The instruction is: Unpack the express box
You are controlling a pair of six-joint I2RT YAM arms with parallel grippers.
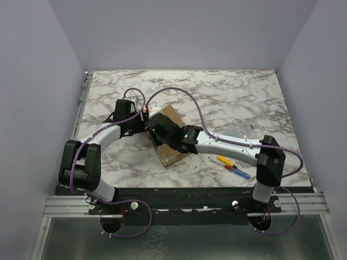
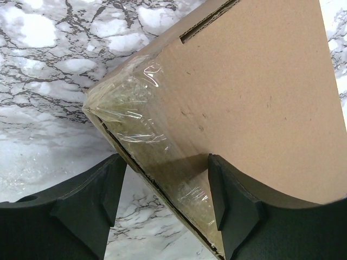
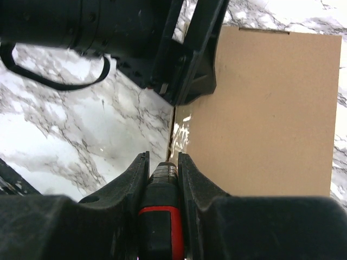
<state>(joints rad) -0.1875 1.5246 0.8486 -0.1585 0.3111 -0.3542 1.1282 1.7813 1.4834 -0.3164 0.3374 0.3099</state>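
The express box (image 1: 174, 154) is a flat brown cardboard box lying closed in the middle of the table. Clear tape covers its left edge (image 2: 157, 146). My left gripper (image 2: 165, 200) is open and straddles that taped edge. One finger (image 2: 233, 206) is over the lid and the other (image 2: 100, 197) is over the marble. It also shows in the top view (image 1: 142, 118). My right gripper (image 3: 162, 160) is shut on a black and red cutter tool (image 3: 161, 216). The tool's tip points at the box's taped edge (image 3: 181, 132). The arms hide much of the box in the top view.
A yellow and red pen (image 1: 226, 161) and a blue pen (image 1: 239, 173) lie at the front right. A clear plastic item (image 1: 242, 131) sits to the right of the box. Grey walls stand around the marble table (image 1: 227, 92). The left arm's wrist (image 3: 108, 32) is close beside the right gripper.
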